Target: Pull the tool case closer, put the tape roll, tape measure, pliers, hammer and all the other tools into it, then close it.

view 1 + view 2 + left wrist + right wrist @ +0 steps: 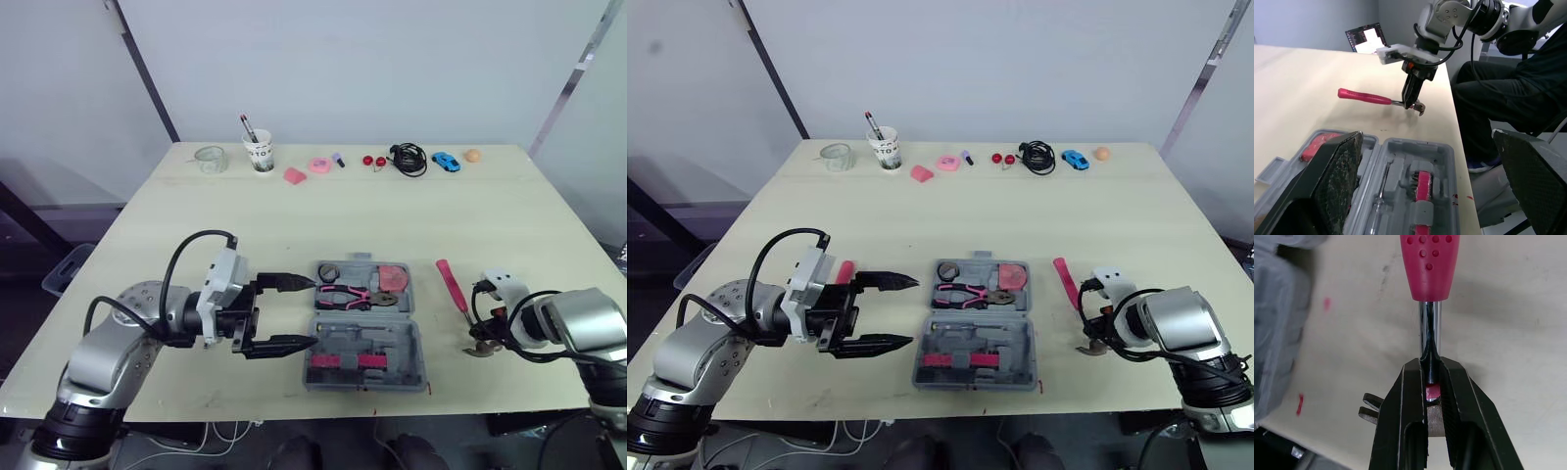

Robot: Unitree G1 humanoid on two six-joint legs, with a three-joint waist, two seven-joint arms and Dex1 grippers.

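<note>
Hammer pinched at its neck between clenched fingers of right gripper, handle reaching past the tips. Tool case open, off the spread fingertips of left gripper. Liable to swivel or slip on lifting: thin round shank, heavy head.

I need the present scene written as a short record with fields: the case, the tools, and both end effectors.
tool case: open, near the front edge of the table
inside the case: pliers, in the far half
hammer: outside the case, on its right, pink handle pointing away from the robot
right end effector: shut on the hammer's metal neck, near the head
left end effector: open, empty, at the left side of the case
far edge of table: cup, black cable, blue toy car
</note>
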